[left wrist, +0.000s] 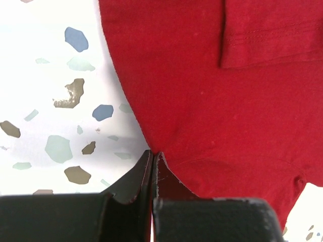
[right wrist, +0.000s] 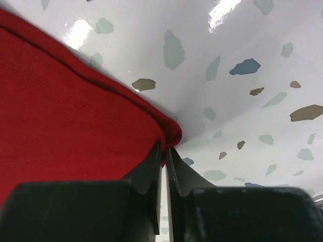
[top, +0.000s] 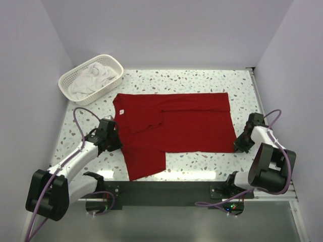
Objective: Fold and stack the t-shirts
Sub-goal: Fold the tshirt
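A deep red t-shirt (top: 192, 126) lies spread flat across the middle of the speckled table, with one sleeve folded in over its chest and the other flap reaching toward the near edge. My left gripper (top: 117, 142) sits at the shirt's left edge; in the left wrist view its jaws (left wrist: 153, 154) are shut, pinching the red hem (left wrist: 202, 101). My right gripper (top: 237, 147) is at the shirt's near right corner. In the right wrist view it (right wrist: 165, 148) is shut on the folded corner of red cloth (right wrist: 60, 116). White t-shirts (top: 93, 78) lie crumpled in the basket.
A white lattice basket (top: 62, 83) stands at the far left corner of the table. A black mounting rail (top: 166, 190) runs along the near edge between the arm bases. Pale walls close in the table on three sides.
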